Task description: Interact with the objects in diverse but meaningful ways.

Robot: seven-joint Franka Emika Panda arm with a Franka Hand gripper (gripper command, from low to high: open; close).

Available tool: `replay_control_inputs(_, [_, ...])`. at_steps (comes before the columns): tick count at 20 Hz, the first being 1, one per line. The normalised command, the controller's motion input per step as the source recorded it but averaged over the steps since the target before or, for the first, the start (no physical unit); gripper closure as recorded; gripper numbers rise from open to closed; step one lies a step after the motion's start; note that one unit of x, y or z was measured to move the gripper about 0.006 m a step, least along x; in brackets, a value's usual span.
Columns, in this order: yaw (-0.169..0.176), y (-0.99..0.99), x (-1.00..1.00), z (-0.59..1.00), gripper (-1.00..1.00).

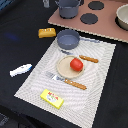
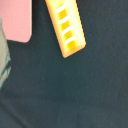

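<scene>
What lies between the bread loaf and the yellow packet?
In the exterior view, the striped placemat, with a piece of orange-handled cutlery on it, lies between the orange bread loaf and the yellow packet.

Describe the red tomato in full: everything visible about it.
The red tomato is a small, round, glossy toy, plastic by its look, uniformly red with a faint highlight. It sits whole on the beige plate, toward the exterior view's right of the plate's middle. Only the plate touches it; the orange-handled cutlery lies apart from it. It does not show in the wrist view.
</scene>
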Motion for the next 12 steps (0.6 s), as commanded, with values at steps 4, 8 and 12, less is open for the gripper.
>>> replay_control_inputs(4, [0.024, -0.12, -0.04, -0.57, -1.0])
replay_control_inputs(8, [0.027, -0.07, -0.15, -0.51, -1.0])
replay_control_inputs(12, [0.04, -0.09, -0.26, -0.46, -1.0])
